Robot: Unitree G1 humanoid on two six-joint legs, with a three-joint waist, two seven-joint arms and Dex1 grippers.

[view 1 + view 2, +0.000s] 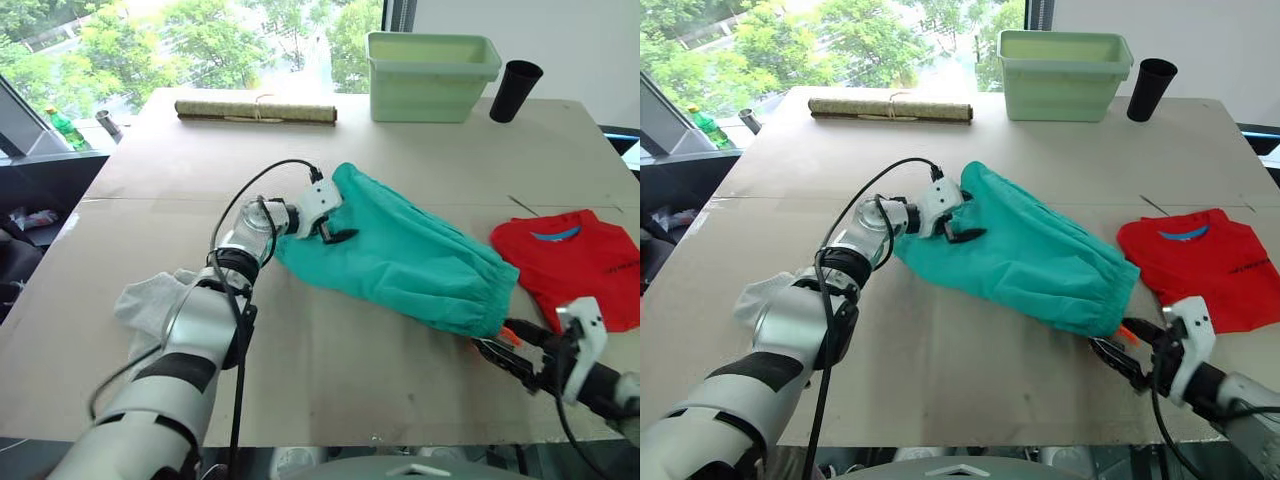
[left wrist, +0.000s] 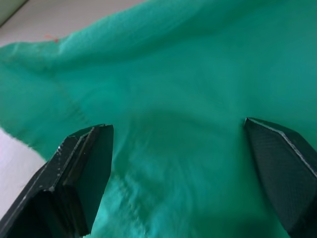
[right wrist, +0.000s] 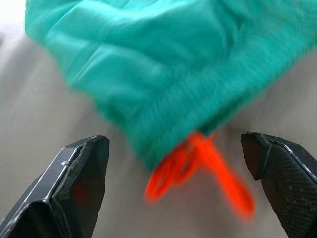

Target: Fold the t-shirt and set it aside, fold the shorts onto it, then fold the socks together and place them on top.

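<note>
The teal-green shorts point(image 1: 400, 250) lie rumpled across the middle of the table, their waistband and orange drawstring point(image 3: 198, 163) pointing toward the near right. My left gripper point(image 1: 338, 230) stands open at the shorts' far left end, its fingers point(image 2: 84, 173) spread over the teal fabric. Just in front of the waistband, my right gripper point(image 1: 497, 352) is open, with the drawstring lying ahead of its fingers point(image 3: 79, 183). The red t-shirt point(image 1: 575, 262) lies flat at the right edge of the table. A light-grey sock point(image 1: 150, 297) sits at the near left, partly under my left arm.
At the back of the table point(image 1: 330, 370) stand a pale green bin point(image 1: 430, 75), a black cup point(image 1: 515, 90) and a rolled mat point(image 1: 255, 110). A green bottle point(image 1: 65, 125) stands off the table at the far left.
</note>
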